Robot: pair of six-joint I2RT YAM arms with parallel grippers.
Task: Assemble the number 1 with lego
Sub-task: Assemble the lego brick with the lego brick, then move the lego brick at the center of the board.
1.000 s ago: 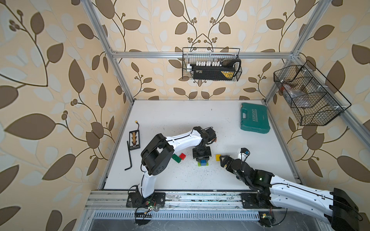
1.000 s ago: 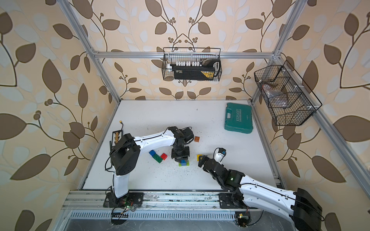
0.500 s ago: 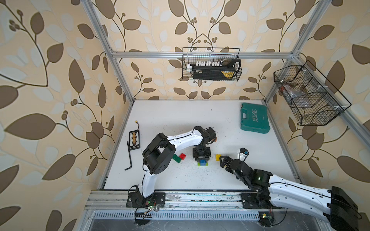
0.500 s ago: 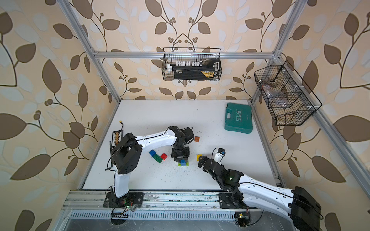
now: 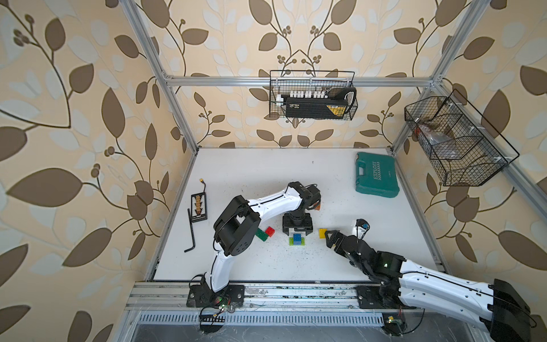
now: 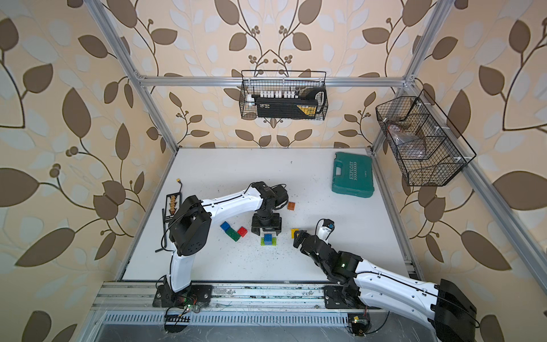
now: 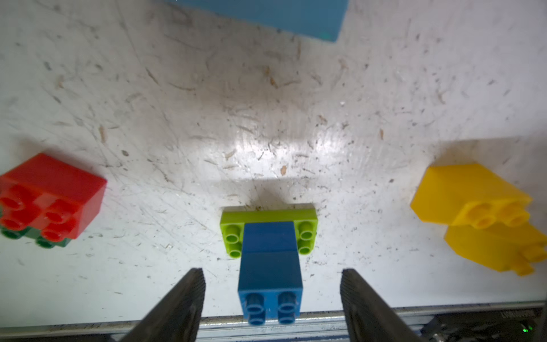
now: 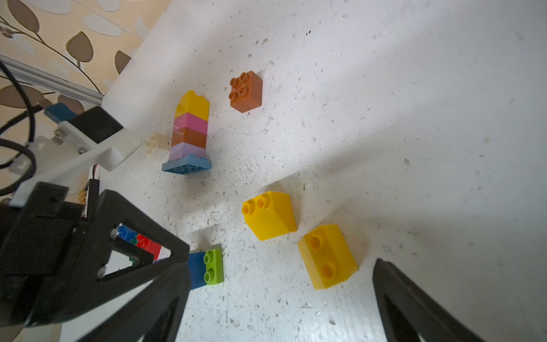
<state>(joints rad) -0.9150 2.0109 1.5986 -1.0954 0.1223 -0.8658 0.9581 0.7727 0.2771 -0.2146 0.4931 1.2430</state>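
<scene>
Caught the left end effector (image 7: 270, 275) spread wide and gripping nothing, fingers (image 7: 177, 302) standing either side of a blue column (image 7: 270, 260) with bare bench (image 7: 266, 118) showing in both gaps. Found that column, seemingly two bricks tall, planted studs-up on the middle of a lime brick (image 7: 306, 234) directly between and below the fingers, by the look of it the stem and foot of the numeral. Noted a red brick (image 7: 53, 189) beside a green brick (image 7: 44, 243) well off one flank, and two yellow sloped bricks (image 7: 461, 192) off the opposite flank, just ahead of the right end effector (image 8: 281, 263), likewise spread and empty. Picked out, farther beyond the right end effector, a longer multicoloured tower (image 8: 191, 130) lying on its side. Judged the chief hazard to be a sideways drift on withdrawal, enough to clip the tall, narrow column and snap it off the lime brick or tip both over. Reckoned also with a half-seated joint, hard to confirm from here, and with two arms crowding one patch of bench during any reach for the yellow bricks, slippery on their slanted faces.
</scene>
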